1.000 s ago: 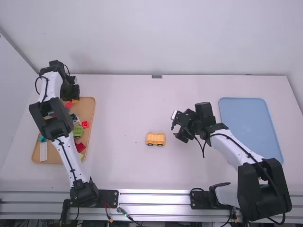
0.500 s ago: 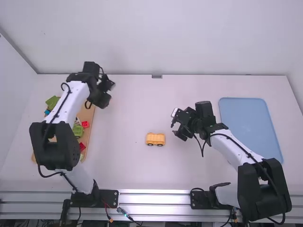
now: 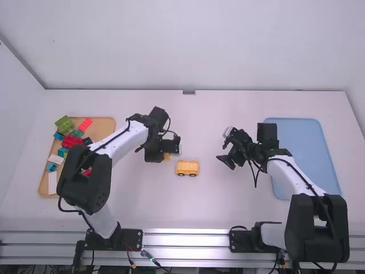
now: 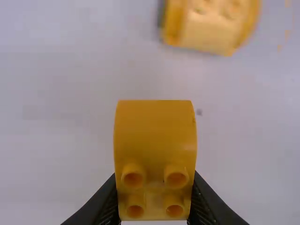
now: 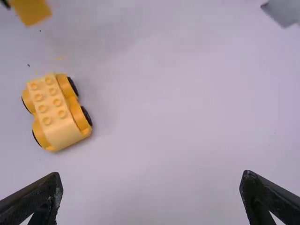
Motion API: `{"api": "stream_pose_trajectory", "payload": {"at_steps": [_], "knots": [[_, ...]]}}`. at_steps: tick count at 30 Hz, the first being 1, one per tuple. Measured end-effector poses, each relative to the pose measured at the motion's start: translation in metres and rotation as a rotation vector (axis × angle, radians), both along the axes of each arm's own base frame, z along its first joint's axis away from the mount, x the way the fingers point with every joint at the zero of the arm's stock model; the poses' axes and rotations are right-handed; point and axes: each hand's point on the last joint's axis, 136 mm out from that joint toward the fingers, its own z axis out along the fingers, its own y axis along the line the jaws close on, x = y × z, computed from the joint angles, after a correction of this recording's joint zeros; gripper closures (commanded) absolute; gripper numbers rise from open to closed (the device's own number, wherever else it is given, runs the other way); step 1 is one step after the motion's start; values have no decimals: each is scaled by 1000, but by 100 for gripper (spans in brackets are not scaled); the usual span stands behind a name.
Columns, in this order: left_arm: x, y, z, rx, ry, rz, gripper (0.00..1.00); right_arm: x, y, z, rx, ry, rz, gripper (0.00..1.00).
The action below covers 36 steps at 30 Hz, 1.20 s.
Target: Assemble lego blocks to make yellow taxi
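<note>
in the middle of the high view, the left gripper (image 3: 166, 153) is clamped around a yellow block (image 3: 166, 157), just beside and slightly to the upper left of the wheeled yellow base (image 3: 187, 168), which rests upright on the table (image 3: 205, 200). the left wrist view has the block at its lower middle, studs visible, with the base near the top edge.

the right gripper (image 3: 223, 147) is to the right of the base, apart from it, its fingers spread with nothing between them; in the right wrist view the base sits at the left.

at the left of the high view, a tan tray (image 3: 107, 124) holds loose coloured blocks (image 3: 71, 141); a blue tray (image 3: 293, 148) lies at the right.
</note>
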Motion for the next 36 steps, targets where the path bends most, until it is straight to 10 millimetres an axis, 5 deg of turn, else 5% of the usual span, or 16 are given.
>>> {"api": "stream_pose_trajectory", "payload": {"at_steps": [4, 22, 26, 29, 36], "knots": [[-15, 2, -22, -29, 25, -107, 84, -1, -2, 7, 67, -57, 40, 1], [-7, -3, -59, -79, -98, -65, 65, -19, 23, 4, 105, -61, 151, 1], [-9, -1, -63, -75, -96, -49, 48, -19, 23, 4, 101, -61, 150, 1], [-13, 0, -64, -72, -84, -44, 1, -19, 23, 4, 101, -59, 150, 1], [-13, -5, -63, -117, -78, -54, 1, -24, 23, -4, 93, -73, 164, 1]]}}
